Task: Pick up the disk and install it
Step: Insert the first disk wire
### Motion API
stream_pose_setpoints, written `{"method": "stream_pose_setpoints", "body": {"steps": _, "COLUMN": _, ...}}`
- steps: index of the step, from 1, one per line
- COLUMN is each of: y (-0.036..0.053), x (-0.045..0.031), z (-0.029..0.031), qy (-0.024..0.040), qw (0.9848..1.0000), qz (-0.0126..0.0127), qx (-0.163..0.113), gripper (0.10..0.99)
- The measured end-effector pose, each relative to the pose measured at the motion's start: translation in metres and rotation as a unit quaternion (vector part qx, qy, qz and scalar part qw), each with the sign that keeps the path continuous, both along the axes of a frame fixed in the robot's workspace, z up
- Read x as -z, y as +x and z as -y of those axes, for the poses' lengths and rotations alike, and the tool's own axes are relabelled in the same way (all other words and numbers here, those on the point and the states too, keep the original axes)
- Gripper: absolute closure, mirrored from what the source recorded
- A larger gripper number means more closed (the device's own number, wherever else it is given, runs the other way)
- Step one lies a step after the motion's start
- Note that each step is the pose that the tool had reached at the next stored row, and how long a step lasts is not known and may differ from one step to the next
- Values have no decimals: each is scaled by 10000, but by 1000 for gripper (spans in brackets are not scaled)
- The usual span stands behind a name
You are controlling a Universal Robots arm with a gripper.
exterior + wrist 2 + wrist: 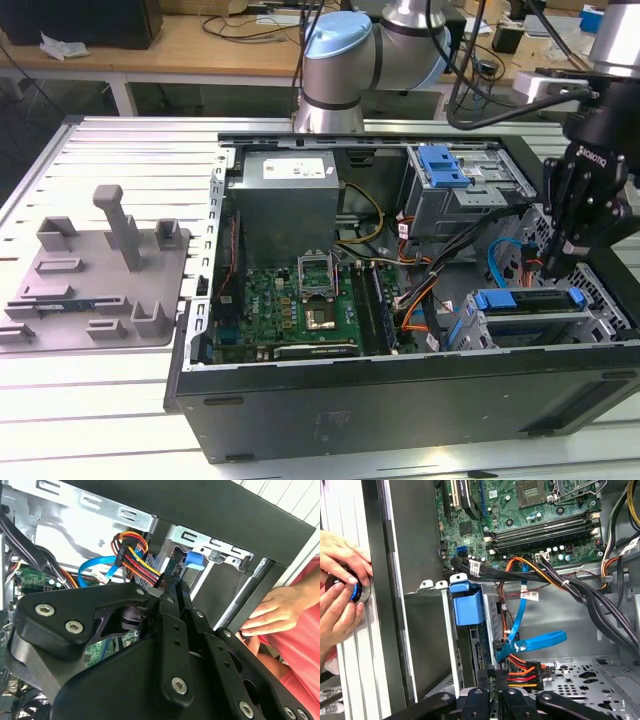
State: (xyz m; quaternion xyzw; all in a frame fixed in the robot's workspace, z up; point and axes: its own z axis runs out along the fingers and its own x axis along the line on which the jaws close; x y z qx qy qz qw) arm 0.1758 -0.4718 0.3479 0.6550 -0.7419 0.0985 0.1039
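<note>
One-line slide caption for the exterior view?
Open computer case; the pincer hangs just above the blue-bracketed disk lying in a drive bay at the exterior view's right.

I can't make out any of the print here. In the exterior view, white lettering crosses the black body of my gripper [553, 266], too small to read. A white sticker [296, 170] with dark print sits on the grey power-supply box [290, 215]. In the first wrist view, a small white tag [530, 595] hangs on a cable and fine white marks dot the green motherboard [520, 525], all illegible.
</note>
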Motion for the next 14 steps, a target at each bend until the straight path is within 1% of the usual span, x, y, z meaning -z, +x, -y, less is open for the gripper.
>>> {"method": "stream_pose_setpoints", "body": {"steps": 1, "y": 3, "x": 0, "z": 8, "qy": 13, "qw": 10000, "qz": 0, "qx": -3, "gripper": 922}}
{"method": "stream_pose_setpoints", "body": {"steps": 3, "y": 7, "x": 0, "z": 24, "qy": 67, "qw": 10000, "qz": -2, "qx": -10, "gripper": 922}}
{"method": "stream_pose_setpoints", "body": {"steps": 4, "y": 8, "x": 0, "z": 34, "qy": 132, "qw": 9999, "qz": -4, "qx": -15, "gripper": 922}}
{"method": "stream_pose_setpoints", "body": {"steps": 5, "y": 7, "x": 0, "z": 53, "qy": 237, "qw": 9997, "qz": -5, "qx": -19, "gripper": 922}}
{"method": "stream_pose_setpoints", "body": {"steps": 6, "y": 7, "x": 0, "z": 77, "qy": 316, "qw": 9995, "qz": -5, "qx": -21, "gripper": 922}}
{"method": "stream_pose_setpoints", "body": {"steps": 8, "y": 7, "x": 0, "z": 106, "qy": 384, "qw": 9993, "qz": -5, "qx": -22, "gripper": 922}}
{"method": "stream_pose_setpoints", "body": {"steps": 10, "y": 7, "x": -1, "z": 163, "qy": 490, "qw": 9988, "qz": -5, "qx": -22, "gripper": 922}}
{"method": "stream_pose_setpoints", "body": {"steps": 12, "y": 7, "x": -1, "z": 198, "qy": 541, "qw": 9985, "qz": -5, "qx": -22, "gripper": 922}}
{"method": "stream_pose_setpoints", "body": {"steps": 13, "y": 7, "x": -1, "z": 224, "qy": 576, "qw": 9983, "qz": -5, "qx": -22, "gripper": 922}}
{"method": "stream_pose_setpoints", "body": {"steps": 14, "y": 7, "x": -2, "z": 239, "qy": 593, "qw": 9982, "qz": -4, "qx": -23, "gripper": 922}}
